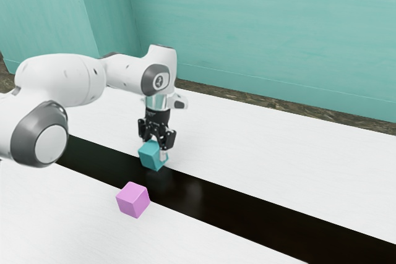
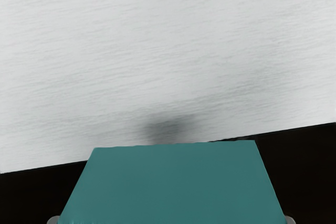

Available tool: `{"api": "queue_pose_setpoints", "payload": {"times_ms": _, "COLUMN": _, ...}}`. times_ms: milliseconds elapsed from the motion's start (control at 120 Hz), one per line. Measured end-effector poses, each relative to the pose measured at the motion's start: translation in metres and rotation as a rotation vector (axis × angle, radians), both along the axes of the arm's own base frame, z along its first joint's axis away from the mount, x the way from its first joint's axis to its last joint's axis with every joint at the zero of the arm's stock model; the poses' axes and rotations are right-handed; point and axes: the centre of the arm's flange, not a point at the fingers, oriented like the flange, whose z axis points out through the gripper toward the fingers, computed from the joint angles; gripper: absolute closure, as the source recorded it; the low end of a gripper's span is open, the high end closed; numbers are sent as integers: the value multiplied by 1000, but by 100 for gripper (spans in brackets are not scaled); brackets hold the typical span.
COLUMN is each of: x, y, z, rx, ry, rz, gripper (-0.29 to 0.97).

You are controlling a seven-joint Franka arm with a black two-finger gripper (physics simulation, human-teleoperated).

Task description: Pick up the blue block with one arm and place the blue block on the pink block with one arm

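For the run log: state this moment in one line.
jaws: shut on blue block | blue block: over black strip | pink block: on table, apart

My arm [image 1: 62, 85] is glossy white, made of fat, rounded links with smooth shells. Dark grey discs cap the joints, and the largest cap [image 1: 43, 143] has a paler grey centre. The wrist joint [image 1: 158, 80] carries a grey disc with a small white mark (a logo, too small to read). Under it, a short silvery collar [image 1: 158, 102] leads to my black gripper [image 1: 156, 145] with two stubby black fingers [image 1: 167, 140].
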Motion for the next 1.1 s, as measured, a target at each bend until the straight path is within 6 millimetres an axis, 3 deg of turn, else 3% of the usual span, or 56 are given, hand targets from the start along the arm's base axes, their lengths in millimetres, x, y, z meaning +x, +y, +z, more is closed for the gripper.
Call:
{"api": "queue_pose_setpoints", "payload": {"times_ms": 225, "x": -10, "y": -1, "z": 37, "rx": 35, "ry": 23, "rz": 2, "gripper": 28}}
{"api": "queue_pose_setpoints", "payload": {"times_ms": 433, "x": -46, "y": 3, "z": 46, "rx": 52, "ry": 77, "rz": 22, "gripper": 28}}
{"api": "queue_pose_setpoints", "payload": {"times_ms": 808, "x": -96, "y": -21, "z": 85, "rx": 60, "ry": 70, "rz": 19, "gripper": 28}}
{"api": "queue_pose_setpoints", "payload": {"times_ms": 958, "x": -114, "y": -31, "z": 83, "rx": 63, "ry": 90, "rz": 21, "gripper": 28}}
{"api": "queue_pose_setpoints", "payload": {"times_ms": 1100, "x": -118, "y": -38, "z": 73, "rx": 70, "ry": 107, "rz": 28, "gripper": 28}}
